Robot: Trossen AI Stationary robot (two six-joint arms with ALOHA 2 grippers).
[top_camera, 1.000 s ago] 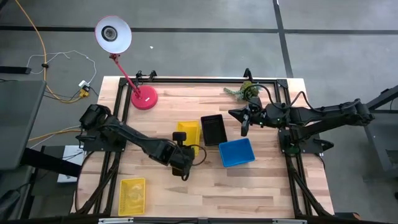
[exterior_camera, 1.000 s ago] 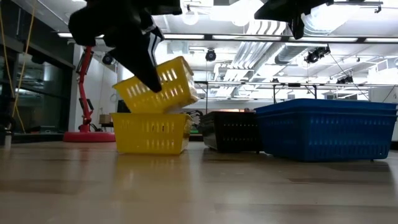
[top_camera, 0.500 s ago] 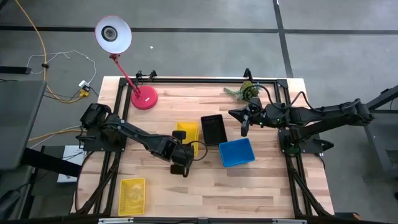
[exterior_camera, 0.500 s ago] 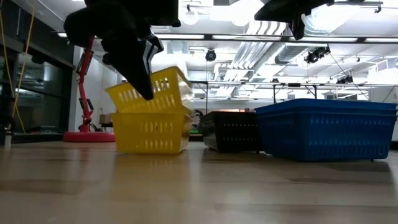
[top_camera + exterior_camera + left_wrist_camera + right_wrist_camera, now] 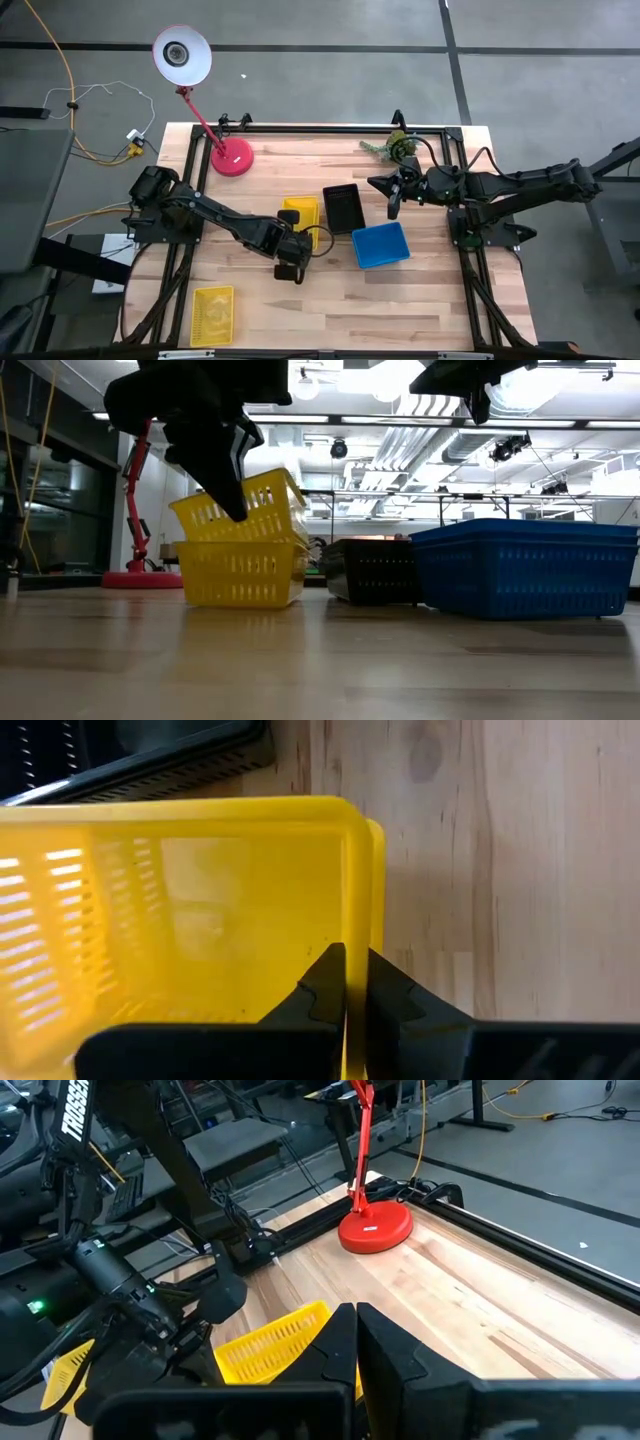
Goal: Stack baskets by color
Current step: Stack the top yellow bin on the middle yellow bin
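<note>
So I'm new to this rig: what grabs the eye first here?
The left gripper pinches the wall of a tilted yellow basket, nesting it into another yellow basket mid-table. Beside them sit a black basket and a blue basket.

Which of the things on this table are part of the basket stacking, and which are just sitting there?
Part of the job:
- yellow basket in the left gripper, over another yellow basket
- lone yellow basket
- black basket
- blue basket

Lying about:
- red lamp
- green plant
</note>
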